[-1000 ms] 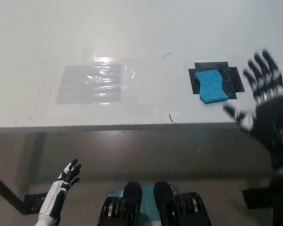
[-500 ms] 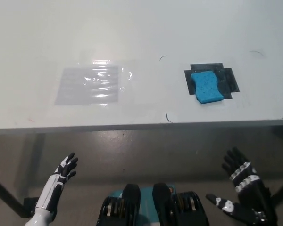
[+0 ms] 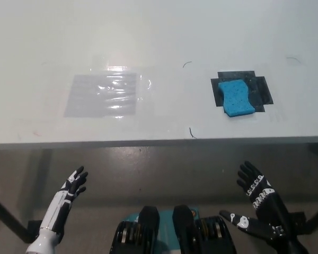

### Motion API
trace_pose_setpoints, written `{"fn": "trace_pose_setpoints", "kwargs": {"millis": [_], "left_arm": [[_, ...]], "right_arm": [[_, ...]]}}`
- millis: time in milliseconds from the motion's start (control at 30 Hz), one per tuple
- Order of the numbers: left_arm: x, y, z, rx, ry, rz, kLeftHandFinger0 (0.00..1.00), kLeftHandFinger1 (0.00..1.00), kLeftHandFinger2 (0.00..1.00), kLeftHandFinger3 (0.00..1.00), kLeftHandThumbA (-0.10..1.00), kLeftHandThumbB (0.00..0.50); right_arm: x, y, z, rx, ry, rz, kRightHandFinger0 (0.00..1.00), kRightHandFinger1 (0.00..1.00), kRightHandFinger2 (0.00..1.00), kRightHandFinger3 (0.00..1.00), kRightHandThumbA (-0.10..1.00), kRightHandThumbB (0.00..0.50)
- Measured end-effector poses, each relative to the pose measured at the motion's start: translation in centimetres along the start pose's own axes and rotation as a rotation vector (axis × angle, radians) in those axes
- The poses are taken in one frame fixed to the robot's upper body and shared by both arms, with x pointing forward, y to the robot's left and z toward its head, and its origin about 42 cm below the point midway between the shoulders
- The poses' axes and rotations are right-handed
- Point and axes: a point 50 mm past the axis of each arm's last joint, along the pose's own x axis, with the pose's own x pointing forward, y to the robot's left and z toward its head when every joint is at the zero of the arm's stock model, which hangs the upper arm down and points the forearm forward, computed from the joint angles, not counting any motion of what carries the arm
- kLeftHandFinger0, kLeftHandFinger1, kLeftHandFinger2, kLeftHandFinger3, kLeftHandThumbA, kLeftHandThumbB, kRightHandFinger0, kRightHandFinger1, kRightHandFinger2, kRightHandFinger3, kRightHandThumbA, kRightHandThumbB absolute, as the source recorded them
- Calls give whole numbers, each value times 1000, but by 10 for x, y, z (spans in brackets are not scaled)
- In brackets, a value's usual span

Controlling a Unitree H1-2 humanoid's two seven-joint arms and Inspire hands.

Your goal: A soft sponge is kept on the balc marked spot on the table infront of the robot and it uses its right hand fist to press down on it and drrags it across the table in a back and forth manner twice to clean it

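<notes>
A blue sponge [image 3: 237, 97] lies on a black taped mark [image 3: 261, 88] at the right of the white table [image 3: 159, 37], near its front edge. My black right hand [image 3: 259, 208] is open below the table edge at the lower right, well short of the sponge and touching nothing. My white left hand [image 3: 66, 197] rests open at the lower left, also below the table edge.
A shiny clear plastic patch [image 3: 103, 94] is stuck flat on the table at the left of centre. The table's front edge [image 3: 148, 143] runs across the picture, with grey floor below it.
My right hand dropped from beside the sponge above the table to below the table edge, then shifted slightly up and left. The left hand barely moved.
</notes>
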Motion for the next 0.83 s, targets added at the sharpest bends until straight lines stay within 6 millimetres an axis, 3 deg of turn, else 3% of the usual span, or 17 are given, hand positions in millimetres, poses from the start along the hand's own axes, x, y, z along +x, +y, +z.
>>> {"fn": "trace_pose_setpoints", "kwargs": {"millis": [500,833], "left_arm": [[5,4,6,10,-19,-1,1000,1000,1000,1000,1000,479],[6,4,6,10,-19,-3,1000,1000,1000,1000,1000,499]], "right_arm": [[4,-1,-1,-20,8,6,1000,1000,1000,1000,1000,223],[7,-2,1,-33,3,12,1000,1000,1000,1000,1000,204]]}}
